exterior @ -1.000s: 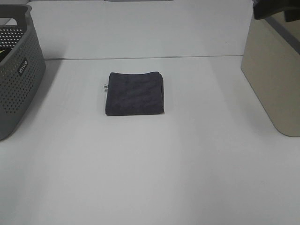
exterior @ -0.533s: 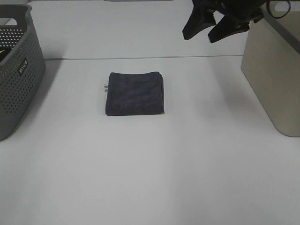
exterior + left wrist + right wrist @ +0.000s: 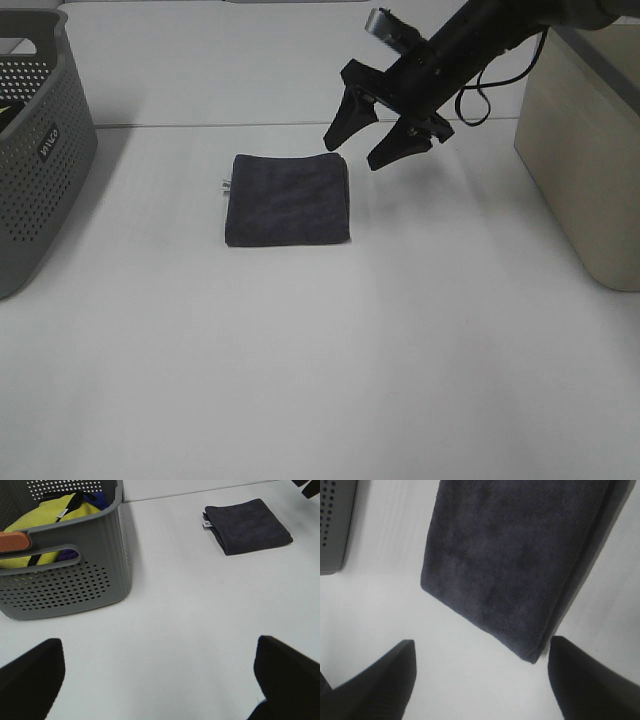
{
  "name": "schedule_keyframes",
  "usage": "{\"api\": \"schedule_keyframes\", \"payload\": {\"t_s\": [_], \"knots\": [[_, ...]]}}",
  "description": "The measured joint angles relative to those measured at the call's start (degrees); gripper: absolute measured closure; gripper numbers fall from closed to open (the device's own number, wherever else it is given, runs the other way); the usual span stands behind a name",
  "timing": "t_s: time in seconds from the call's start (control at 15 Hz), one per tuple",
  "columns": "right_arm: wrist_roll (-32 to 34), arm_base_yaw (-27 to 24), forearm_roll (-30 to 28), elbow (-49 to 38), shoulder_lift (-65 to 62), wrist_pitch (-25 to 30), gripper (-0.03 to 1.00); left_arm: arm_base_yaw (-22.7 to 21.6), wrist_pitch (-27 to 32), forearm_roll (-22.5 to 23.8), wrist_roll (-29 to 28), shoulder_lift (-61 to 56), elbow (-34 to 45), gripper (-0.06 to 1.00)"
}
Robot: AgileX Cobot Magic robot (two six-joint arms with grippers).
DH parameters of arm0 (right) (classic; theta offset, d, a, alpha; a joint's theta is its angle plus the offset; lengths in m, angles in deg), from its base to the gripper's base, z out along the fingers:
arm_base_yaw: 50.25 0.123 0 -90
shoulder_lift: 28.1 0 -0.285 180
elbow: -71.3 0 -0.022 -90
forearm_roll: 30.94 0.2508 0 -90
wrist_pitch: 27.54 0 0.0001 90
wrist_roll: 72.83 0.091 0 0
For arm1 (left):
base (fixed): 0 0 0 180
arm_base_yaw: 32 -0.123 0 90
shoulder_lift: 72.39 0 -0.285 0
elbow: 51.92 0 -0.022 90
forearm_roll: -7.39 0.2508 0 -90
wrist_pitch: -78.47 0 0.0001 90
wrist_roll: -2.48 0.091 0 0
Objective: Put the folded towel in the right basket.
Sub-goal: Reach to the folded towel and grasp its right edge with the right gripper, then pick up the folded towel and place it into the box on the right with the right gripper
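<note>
The folded dark grey towel [image 3: 288, 198] lies flat on the white table, left of centre. It also shows in the left wrist view [image 3: 247, 525] and fills the right wrist view [image 3: 520, 560]. My right gripper [image 3: 360, 146] is open and empty, hovering just above and beside the towel's far right corner, jaws spread wide. The beige right basket [image 3: 590, 160] stands at the table's right edge. My left gripper [image 3: 160, 680] is open and empty, high over the table beside the grey basket, far from the towel.
A grey perforated basket [image 3: 35, 150] stands at the left edge; in the left wrist view its wall [image 3: 75, 580] encloses yellow and dark cloths [image 3: 50, 517]. White table [image 3: 320, 360] spreads out in front of the towel.
My right arm has come in from the top right, away from the beige basket, and moved down and left until the open gripper is at the towel's far right corner. The towel has not moved.
</note>
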Motion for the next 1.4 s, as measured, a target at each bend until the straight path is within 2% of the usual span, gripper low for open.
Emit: {"api": "schedule_keyframes", "payload": {"t_s": [0.2, 0.4, 0.67, 0.8, 0.93, 1.07, 1.4], "knots": [[0.11, 0.0, 1.55, 5.1, 7.05, 0.06, 0.27, 0.0, 0.0, 0.0, 0.0, 0.0, 0.0, -0.03], [-0.23, 0.0, 2.35, 5.56, 11.4, -0.74, 0.27, 0.0, 0.0, 0.0, 0.0, 0.0, 0.0, -0.03], [-1.49, 0.46, 7.91, 6.02, 13.69, -3.09, 0.28, 0.0, 0.0, 0.0, 0.0, 0.0, 0.0, -0.03], [-1.72, 1.95, 7.56, 6.07, 14.04, -6.59, 0.42, 0.0, 0.0, 0.0, 0.0, 0.0, 0.0, -0.03], [-2.01, 2.86, 7.05, 6.07, 14.44, -8.88, 0.71, 0.0, 0.0, 0.0, 0.0, 0.0, 0.0, -0.03], [-2.01, 3.15, 7.05, 6.07, 14.61, -9.4, 0.89, 0.0, 0.0, 0.0, 0.0, 0.0, 0.0, -0.03], [-3.55, 3.21, 5.84, 6.07, 9.4, -7.79, 0.89, 0.0, 0.0, 0.0, 0.0, 0.0, 0.0, -0.03]]}}
